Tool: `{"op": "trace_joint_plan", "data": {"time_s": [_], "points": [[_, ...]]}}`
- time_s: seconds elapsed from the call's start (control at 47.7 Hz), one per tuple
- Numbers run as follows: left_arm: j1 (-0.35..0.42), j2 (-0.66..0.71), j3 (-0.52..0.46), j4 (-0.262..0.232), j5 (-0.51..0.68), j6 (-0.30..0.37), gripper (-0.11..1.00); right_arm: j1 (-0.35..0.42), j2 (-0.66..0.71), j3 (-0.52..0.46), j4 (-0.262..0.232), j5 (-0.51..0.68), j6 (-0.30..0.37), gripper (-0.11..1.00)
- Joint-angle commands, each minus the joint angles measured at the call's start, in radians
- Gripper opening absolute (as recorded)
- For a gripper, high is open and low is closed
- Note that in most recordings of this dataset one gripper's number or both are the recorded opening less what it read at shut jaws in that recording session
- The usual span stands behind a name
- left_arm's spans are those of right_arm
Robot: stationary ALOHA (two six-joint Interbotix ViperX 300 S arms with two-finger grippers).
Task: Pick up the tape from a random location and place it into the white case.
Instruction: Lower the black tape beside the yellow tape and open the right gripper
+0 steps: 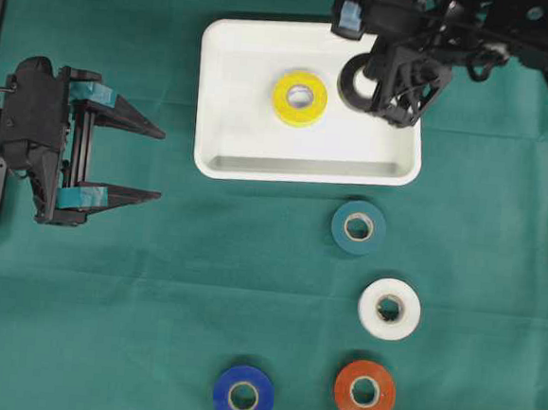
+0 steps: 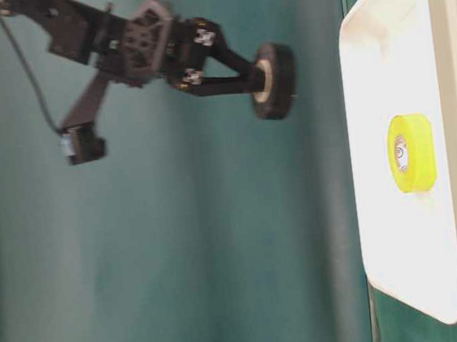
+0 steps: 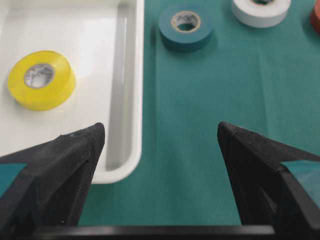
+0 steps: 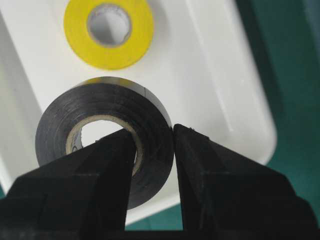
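**Black roll held above the tray, release still to come**

The right gripper [image 4: 154, 145] is clenched on a black roll of vinyl tape [image 4: 102, 132], one finger through the core and the other against the outer wall. In the overhead view the roll hangs over the right edge of the shallow white plastic case with rounded corners [image 1: 238, 60], and the table-level view shows it well clear of the tray floor. A yellow tape roll [image 1: 299, 98] already lies flat inside the case. So the pick looks done; lowering and letting go are what remains for this roll.

On the green cloth [image 1: 135, 280] below the case, four rolls are left: teal [image 1: 359, 228], white [image 1: 389, 309], orange-red [image 1: 365, 393] and blue [image 1: 243, 397].

The left gripper [image 1: 154, 164] sits apart at the left, jaws spread wide and empty.

No brand or label can be read; faint marks inside the yellow roll's core are too blurred.
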Motion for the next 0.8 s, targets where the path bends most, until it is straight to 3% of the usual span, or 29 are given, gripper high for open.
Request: {"op": "trace_joint_plan", "data": {"time_s": [0.0,0.377,0.775], "points": [[-0.002,-0.003,-0.028,-0.002,-0.009,-0.002,0.90,0.000,0.021,0.009,0.002,-0.048,0.006,0.27],[-0.002,-0.003,-0.026,-0.003,-0.009,-0.002,0.90,-0.025,0.169,0.057,0.003,-0.201,0.008,0.27],[-0.002,-0.003,-0.028,-0.002,-0.011,-0.002,0.90,-0.035,0.181,0.072,0.011,-0.209,0.006,0.27]]}}
